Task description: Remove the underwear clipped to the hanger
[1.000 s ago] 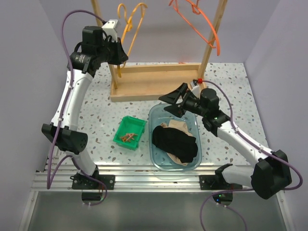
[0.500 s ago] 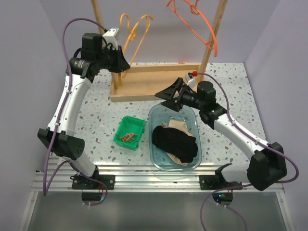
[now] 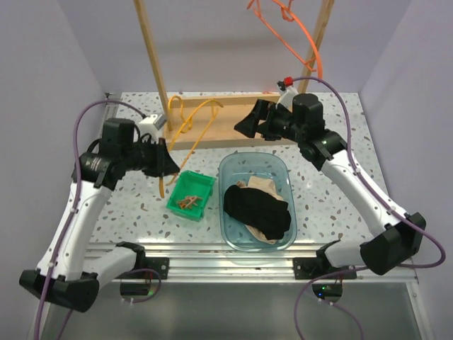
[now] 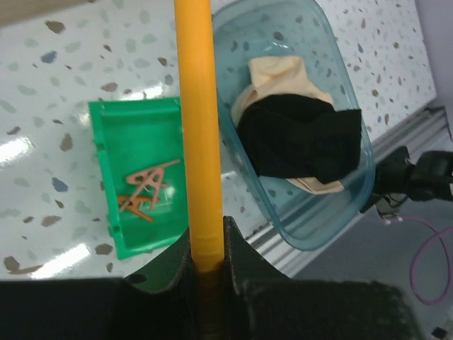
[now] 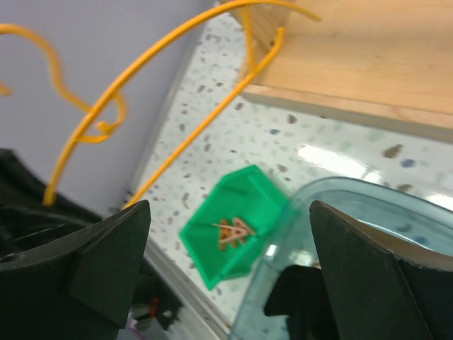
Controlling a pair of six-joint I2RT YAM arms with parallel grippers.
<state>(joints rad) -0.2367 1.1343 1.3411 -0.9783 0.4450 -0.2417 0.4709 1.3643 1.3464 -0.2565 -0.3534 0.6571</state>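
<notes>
- Inside the tub (image 3: 249,164), beige underwear (image 3: 260,185) lies mostly covered by black underwear (image 3: 258,209).
- Behind the tub, orange hanger (image 3: 303,35) cut off at upper edge.

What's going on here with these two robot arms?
The left gripper is shut on a yellow hanger, held well above the table near the green tray of clips. The right gripper hangs open near the far end of the clear tub, where the black underwear and beige underwear lie unclipped.
</notes>
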